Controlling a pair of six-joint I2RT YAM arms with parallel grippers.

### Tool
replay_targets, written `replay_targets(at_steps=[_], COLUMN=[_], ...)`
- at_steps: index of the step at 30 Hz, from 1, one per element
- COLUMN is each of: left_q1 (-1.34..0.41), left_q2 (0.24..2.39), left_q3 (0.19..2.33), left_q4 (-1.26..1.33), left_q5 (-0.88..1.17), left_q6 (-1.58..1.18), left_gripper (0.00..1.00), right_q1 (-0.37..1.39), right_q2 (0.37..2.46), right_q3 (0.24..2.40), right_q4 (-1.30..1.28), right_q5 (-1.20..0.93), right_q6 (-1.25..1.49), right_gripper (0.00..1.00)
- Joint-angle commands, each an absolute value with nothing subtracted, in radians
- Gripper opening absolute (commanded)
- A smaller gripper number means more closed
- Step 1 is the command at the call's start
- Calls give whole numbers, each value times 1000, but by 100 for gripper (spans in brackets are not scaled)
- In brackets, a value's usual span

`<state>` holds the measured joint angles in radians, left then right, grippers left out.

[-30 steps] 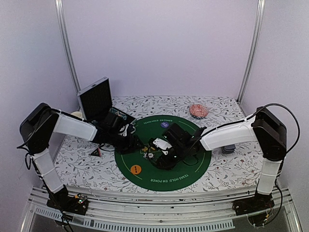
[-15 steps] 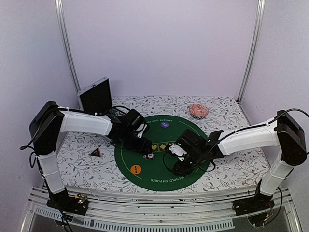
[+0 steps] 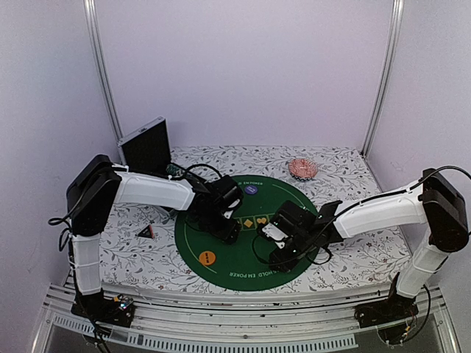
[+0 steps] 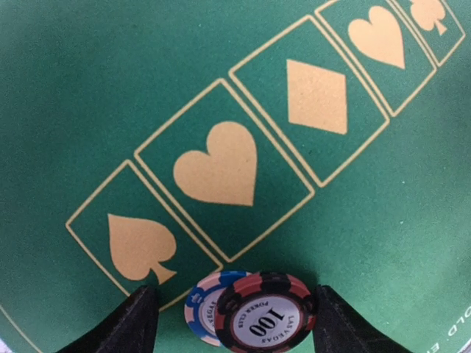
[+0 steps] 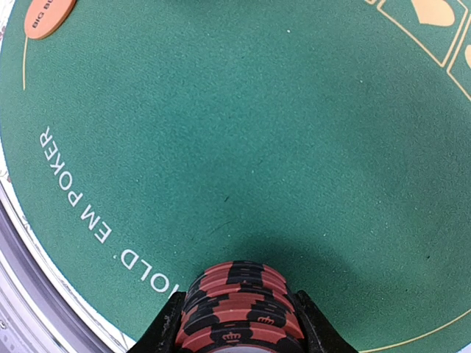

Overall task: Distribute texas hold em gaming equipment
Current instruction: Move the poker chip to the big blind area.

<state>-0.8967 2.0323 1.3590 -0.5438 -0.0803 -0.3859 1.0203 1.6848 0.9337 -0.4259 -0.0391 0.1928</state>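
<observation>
On the round green poker mat [image 3: 221,246] my left gripper [image 4: 237,323] is open just short of the printed spade box. Between its fingers [image 4: 140,322] lie two poker chips: a red-and-black "100" chip [image 4: 267,316] resting partly on a blue one [image 4: 200,303]. The right finger touches the red chip and the left one stands clear of the blue. From above, the left gripper [image 3: 228,229] hides them. My right gripper [image 5: 239,327] is shut on a stack of red-and-black chips [image 5: 239,305] above the mat's near-right part [image 3: 278,256]. An orange disc [image 3: 207,257] and a purple disc [image 3: 252,189] lie on the mat.
A small dark triangular marker [image 3: 147,232] lies on the flowered tablecloth left of the mat. An open black case [image 3: 145,145] stands at the back left. A pink patterned dish [image 3: 302,168] sits at the back right. Metal posts rise at both rear corners.
My left gripper has moved a little right and nearer by the suit boxes, now straddling the two chips. My right gripper has carried its chip stack right and nearer.
</observation>
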Motion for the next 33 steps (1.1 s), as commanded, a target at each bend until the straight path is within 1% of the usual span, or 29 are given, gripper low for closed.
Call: replay_targets(at_steps=[1, 4, 7, 11, 14, 16, 23, 29, 31, 33], left_q1=[-906, -908, -908, -911, -918, -922, -934, -942, -945, -949], left_q2=[2087, 2080, 2057, 2043, 2053, 2057, 2059, 2040, 2036, 2038], left_q3=[1369, 1362, 1344, 1334, 1345, 1347, 1338, 1316, 1312, 1310], left_q4=[-596, -610, -609, -591, -592, -595, -607, -629, -628, -629], left_q5=[-141, -139, -115, -85, -75, -66, -30, -23, -21, -20], left_q6=[-379, -372, -370, -358, -345, -339, -314, -310, -309, -308], left_gripper=[70, 63, 59, 58, 51, 49, 49, 55, 53, 49], right_q1=[1021, 1021, 1021, 1020, 1022, 1021, 1021, 1023, 1024, 1025], right_q2=[1656, 1662, 1667, 1675, 1680, 1681, 1689, 1702, 1705, 1708], right_q3=[934, 935, 937, 940, 945, 946, 951, 969, 976, 982], right_q4=[-413, -413, -413, -411, -411, -412, -412, -432, -436, -438], right_q5=[-31, -31, -31, -35, -37, -38, -50, -45, -44, -44], right_q6=[204, 204, 204, 202, 201, 201, 203, 202, 201, 201], right_gripper=[4, 4, 4, 4, 4, 4, 3, 3, 3, 3])
